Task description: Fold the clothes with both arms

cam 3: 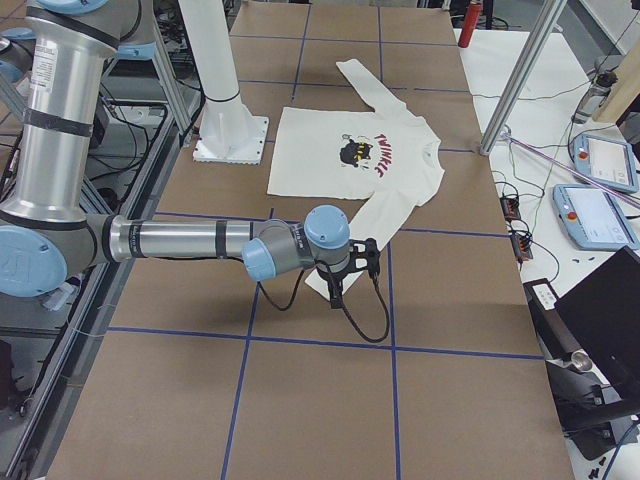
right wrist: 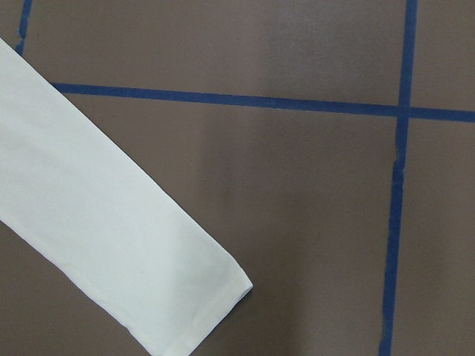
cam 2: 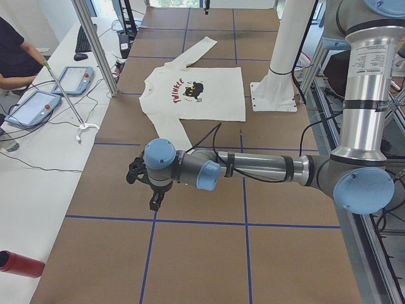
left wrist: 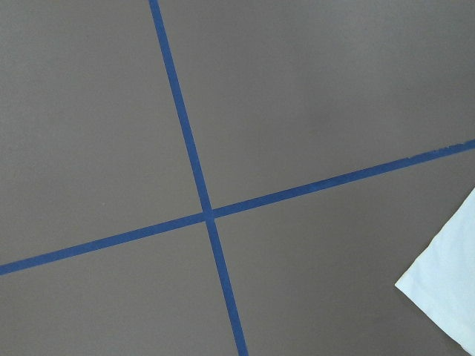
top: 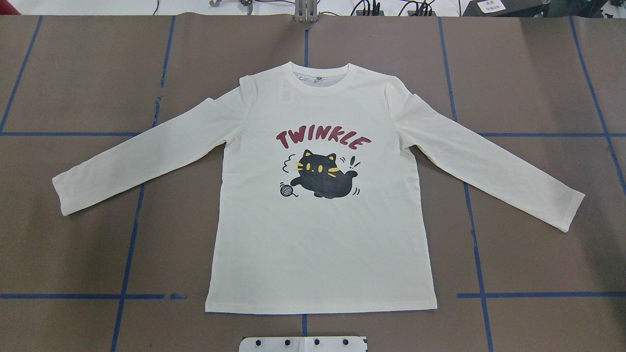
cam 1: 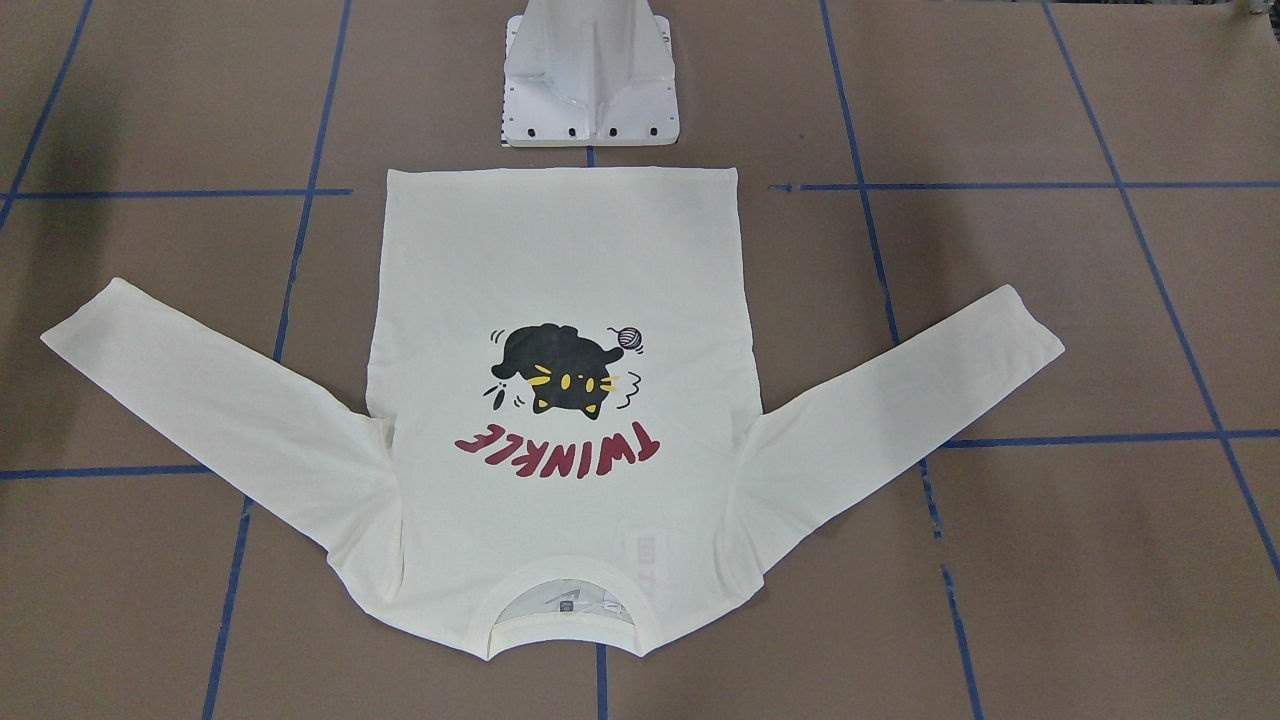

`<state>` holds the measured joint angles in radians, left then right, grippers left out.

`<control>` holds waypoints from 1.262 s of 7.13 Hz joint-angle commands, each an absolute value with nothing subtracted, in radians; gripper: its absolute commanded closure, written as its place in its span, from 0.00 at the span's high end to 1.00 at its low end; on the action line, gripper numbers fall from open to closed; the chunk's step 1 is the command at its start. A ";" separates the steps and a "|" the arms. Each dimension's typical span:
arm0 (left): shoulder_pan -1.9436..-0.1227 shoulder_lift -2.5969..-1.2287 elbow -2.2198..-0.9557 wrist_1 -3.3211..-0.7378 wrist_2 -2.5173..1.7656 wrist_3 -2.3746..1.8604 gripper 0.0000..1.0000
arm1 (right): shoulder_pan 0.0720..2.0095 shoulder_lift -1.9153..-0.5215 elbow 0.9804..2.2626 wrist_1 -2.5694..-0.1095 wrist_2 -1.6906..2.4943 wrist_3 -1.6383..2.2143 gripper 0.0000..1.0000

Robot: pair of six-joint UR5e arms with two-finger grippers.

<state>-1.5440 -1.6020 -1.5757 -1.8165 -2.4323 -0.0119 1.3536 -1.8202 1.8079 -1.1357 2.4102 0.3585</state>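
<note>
Our left end effector (cam 2: 144,187) and right end effector (cam 3: 352,275): apart or together, we cannot tell. The shirt (top: 320,244) is soft and floppy; we should grab its sleeve ends (top: 63,195).

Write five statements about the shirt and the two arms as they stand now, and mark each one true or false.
1. The shirt lies flat, print side up, with both sleeves spread out. True.
2. Its collar lies nearest the robot. False: the hem lies nearest the pedestal base, and the collar is on the far side.
3. The right gripper grips a cuff. False: it hangs above the table by the right cuff, which lies flat.
4. The left gripper hangs over bare table beside the left cuff. True.
5. The printed word is blue. False: the lettering is dark red.
</note>
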 commanded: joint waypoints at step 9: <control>-1.537 -1.589 -1.539 -1.983 -2.437 -0.041 1.00 | 0.894 -1.778 1.606 -0.756 2.100 0.867 1.00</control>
